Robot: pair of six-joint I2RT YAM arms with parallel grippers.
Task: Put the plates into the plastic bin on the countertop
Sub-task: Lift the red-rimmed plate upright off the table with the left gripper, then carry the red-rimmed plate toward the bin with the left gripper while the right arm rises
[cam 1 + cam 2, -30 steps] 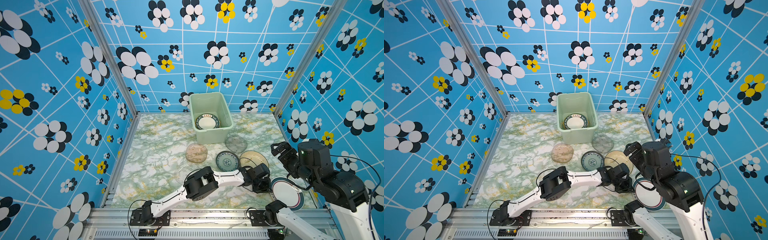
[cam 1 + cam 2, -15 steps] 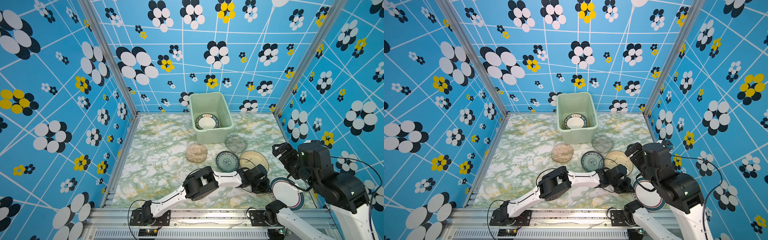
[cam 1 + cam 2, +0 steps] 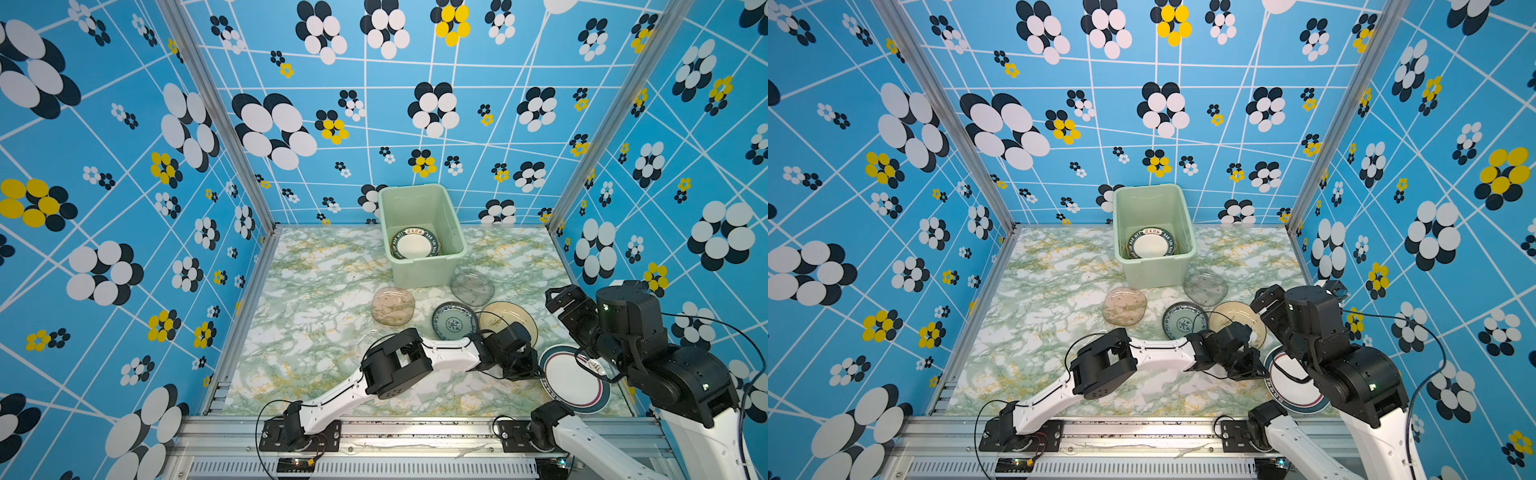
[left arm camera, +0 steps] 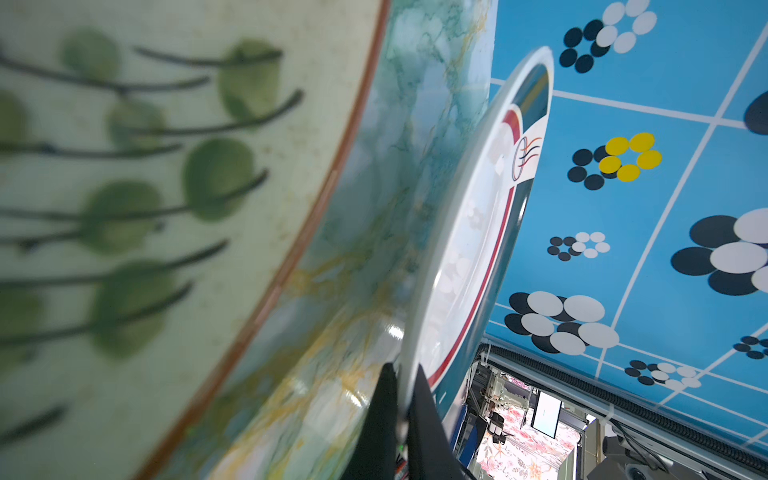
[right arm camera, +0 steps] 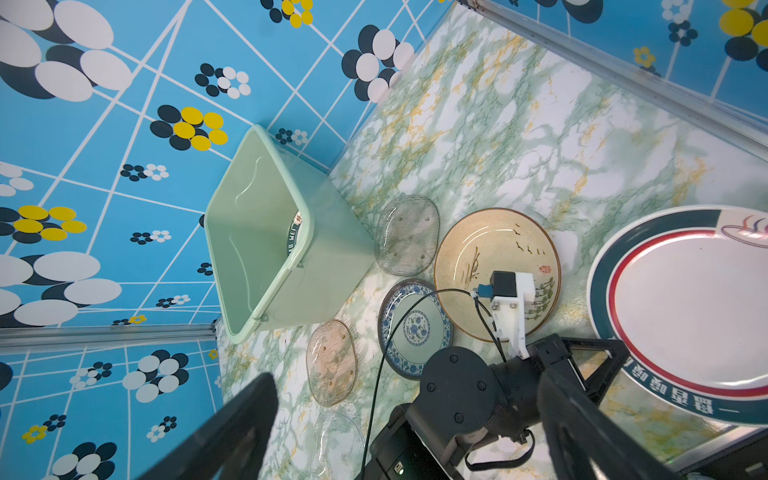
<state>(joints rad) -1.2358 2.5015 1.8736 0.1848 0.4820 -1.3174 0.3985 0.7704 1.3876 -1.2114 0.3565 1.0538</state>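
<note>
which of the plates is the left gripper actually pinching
The large white plate with the teal rim and red ring: the left gripper is shut on its edge. The cream plate, blue-patterned plate and glass plates are not gripped.

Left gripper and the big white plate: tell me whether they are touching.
Touching: the left wrist view shows the left gripper clamped on the white plate at its rim.

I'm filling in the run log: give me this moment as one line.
left gripper: shut on teal-rimmed plate rim | right gripper: open, empty | plastic bin: dark-rimmed plate inside
</note>
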